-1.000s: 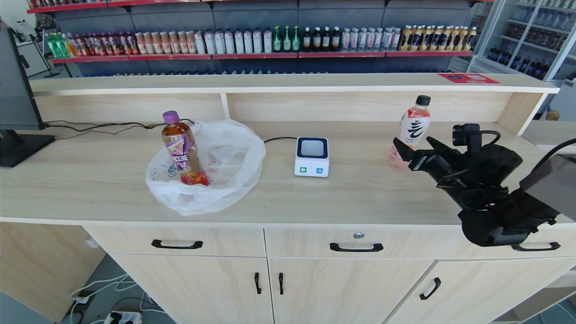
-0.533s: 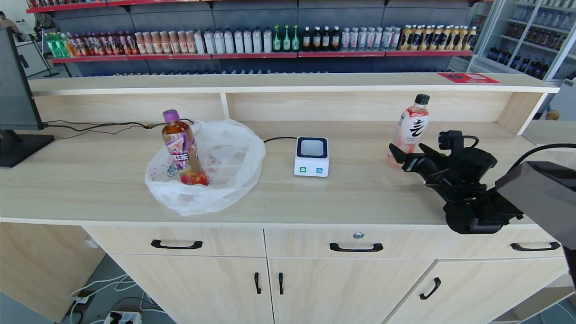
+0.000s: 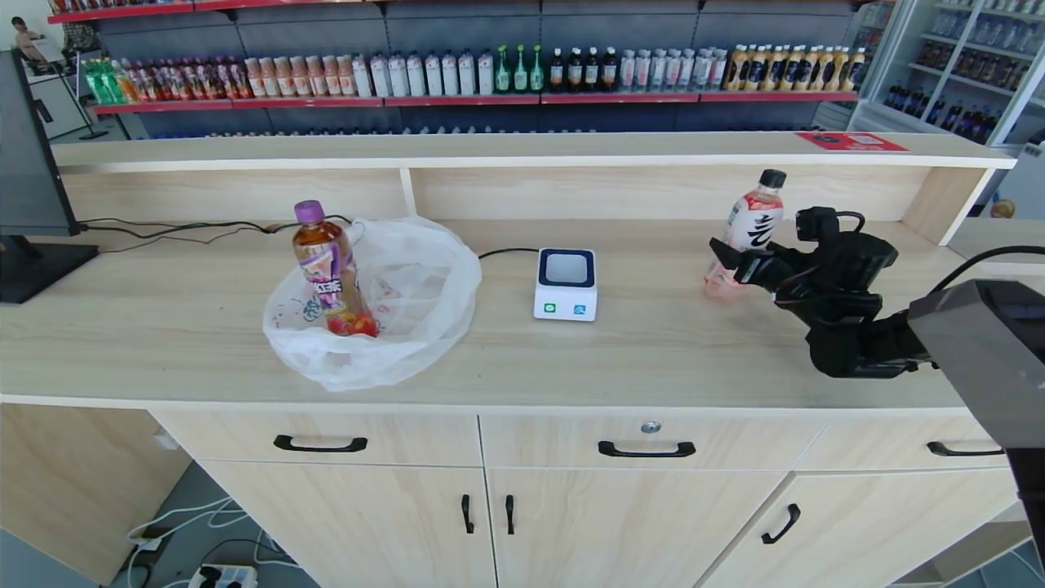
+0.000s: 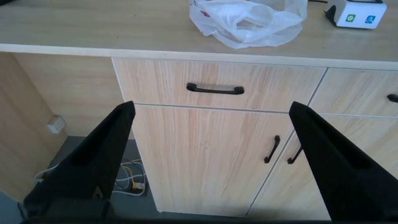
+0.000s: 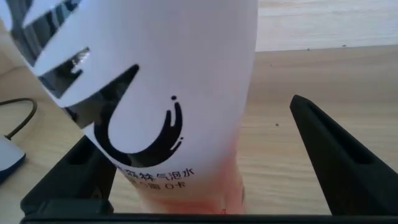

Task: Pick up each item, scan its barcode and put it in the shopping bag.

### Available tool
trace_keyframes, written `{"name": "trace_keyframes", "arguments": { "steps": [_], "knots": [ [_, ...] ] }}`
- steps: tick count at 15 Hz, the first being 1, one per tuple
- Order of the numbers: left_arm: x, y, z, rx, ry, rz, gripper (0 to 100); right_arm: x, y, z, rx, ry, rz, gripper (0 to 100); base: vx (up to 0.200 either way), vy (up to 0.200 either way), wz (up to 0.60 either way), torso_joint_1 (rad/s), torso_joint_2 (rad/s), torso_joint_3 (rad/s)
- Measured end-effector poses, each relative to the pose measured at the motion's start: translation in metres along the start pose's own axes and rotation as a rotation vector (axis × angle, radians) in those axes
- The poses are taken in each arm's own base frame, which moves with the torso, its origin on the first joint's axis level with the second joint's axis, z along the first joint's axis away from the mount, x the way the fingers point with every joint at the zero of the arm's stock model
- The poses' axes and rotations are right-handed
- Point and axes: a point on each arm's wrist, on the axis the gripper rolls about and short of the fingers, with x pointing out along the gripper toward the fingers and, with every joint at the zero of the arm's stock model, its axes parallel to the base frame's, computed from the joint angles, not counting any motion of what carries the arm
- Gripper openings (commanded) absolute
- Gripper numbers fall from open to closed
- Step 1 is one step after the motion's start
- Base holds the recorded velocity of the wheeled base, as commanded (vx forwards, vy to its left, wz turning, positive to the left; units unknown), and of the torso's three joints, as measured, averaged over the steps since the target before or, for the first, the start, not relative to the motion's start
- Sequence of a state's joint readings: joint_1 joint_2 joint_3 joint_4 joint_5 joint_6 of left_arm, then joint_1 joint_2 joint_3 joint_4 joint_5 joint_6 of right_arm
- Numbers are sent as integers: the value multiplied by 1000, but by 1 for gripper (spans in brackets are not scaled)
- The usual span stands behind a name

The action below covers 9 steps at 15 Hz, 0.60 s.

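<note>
Pick-up step: the right gripper (image 3: 739,260) holds its fingers spread either side of the pink bottle (image 3: 755,219), standing far right on the surface (image 3: 653,351). Next they should close, lift, and show its barcode to the scanner (image 3: 565,284).

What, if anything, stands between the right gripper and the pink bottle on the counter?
Nothing visible does: the pink bottle stands between the right gripper's open fingers, with no other thing in the gap.
</note>
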State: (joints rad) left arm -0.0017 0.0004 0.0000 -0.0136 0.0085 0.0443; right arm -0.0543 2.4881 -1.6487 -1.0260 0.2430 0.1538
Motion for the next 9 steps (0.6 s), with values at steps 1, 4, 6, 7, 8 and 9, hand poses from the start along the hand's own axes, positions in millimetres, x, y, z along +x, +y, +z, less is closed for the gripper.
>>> {"name": "trace_keyframes", "arguments": {
  "steps": [1, 4, 6, 7, 8, 9],
  "knots": [
    [0, 0, 0, -1, 0, 0, 100, 2, -2, 2, 3, 0, -2, 100, 0, 0, 0, 0, 0, 0],
    [0, 0, 0, -1, 0, 1, 100, 6, -4, 5, 9, -16, 4, 100, 0, 0, 0, 0, 0, 0],
    [0, 0, 0, 0, 0, 1, 100, 7, -4, 5, 6, -21, 3, 0, 0, 0, 0, 0, 0, 0],
    [0, 0, 0, 0, 0, 1, 100, 7, -4, 4, 6, -21, 3, 0, 0, 0, 0, 0, 0, 0],
    [0, 0, 0, 0, 0, 1, 100, 7, -4, 5, 7, -23, 4, 0, 0, 0, 0, 0, 0, 0],
    [0, 0, 0, -1, 0, 1, 100, 7, -3, 4, 8, -23, 11, 0, 0, 0, 0, 0, 0, 0]
  ]
}}
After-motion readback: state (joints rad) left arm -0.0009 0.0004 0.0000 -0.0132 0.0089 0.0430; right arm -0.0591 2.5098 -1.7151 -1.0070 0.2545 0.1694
